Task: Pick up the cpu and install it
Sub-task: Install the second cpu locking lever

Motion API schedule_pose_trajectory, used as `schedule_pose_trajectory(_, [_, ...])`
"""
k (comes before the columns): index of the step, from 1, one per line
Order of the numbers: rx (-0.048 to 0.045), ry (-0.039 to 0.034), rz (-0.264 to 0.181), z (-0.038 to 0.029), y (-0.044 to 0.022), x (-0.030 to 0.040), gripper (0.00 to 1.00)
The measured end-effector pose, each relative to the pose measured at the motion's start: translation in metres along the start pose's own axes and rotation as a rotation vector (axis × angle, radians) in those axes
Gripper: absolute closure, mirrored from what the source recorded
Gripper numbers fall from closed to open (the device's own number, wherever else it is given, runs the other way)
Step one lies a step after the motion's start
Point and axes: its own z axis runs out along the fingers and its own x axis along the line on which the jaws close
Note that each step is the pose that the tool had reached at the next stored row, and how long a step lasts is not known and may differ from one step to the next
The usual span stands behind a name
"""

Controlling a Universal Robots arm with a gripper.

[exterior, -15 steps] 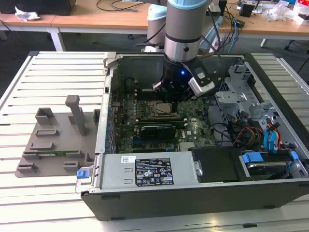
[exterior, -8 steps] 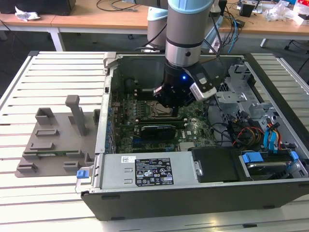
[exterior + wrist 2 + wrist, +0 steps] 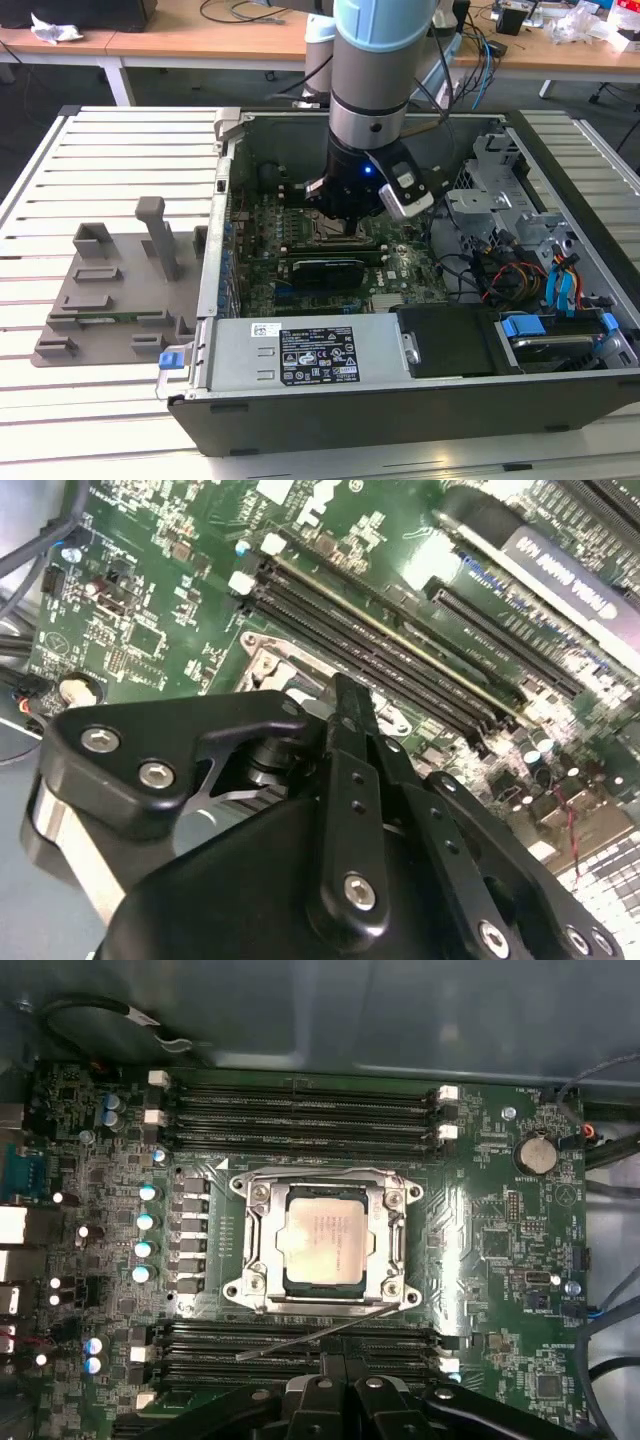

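The cpu (image 3: 325, 1240), a small square chip with a silver-grey top, lies flat inside the metal socket frame (image 3: 252, 1250) on the green motherboard (image 3: 490, 1250). In the first wrist view my gripper (image 3: 350, 1392) hovers above the board, to one side of the socket over the memory slots, its black fingers (image 3: 318, 1398) drawn together with nothing between them. In the exterior view the gripper (image 3: 345, 215) hangs low inside the open computer case, right over the socket area. In the second wrist view the fingertips (image 3: 345, 692) are just above the socket's edge.
Memory slots (image 3: 300, 1100) flank the socket on two sides. A thin metal lever (image 3: 300, 1340) lies across the slots by the gripper. Case walls (image 3: 215, 250), a power supply (image 3: 310, 355), a drive cage with cables (image 3: 510, 250) and a grey fixture (image 3: 110, 290) surround the work area.
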Motion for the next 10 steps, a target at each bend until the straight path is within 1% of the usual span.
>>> schedule_pose_trajectory(1, [-0.0079,-0.0003,0.0,0.0022,-0.0003,0.0019,0.89])
schedule_pose_trajectory(3, [-0.0082,-0.0003,0.0,0.0047,-0.0005,0.0036,0.89])
schedule_pose_trajectory(5, [-0.0091,-0.0003,0.0,0.0091,-0.0007,0.0098,0.89])
schedule_pose_trajectory(7, [-0.0144,-0.0004,0.0,0.0127,-0.0008,0.0182,0.89])
schedule_pose_trajectory(10, [-0.0196,-0.0007,0.0,0.017,-0.0011,0.0247,0.89])
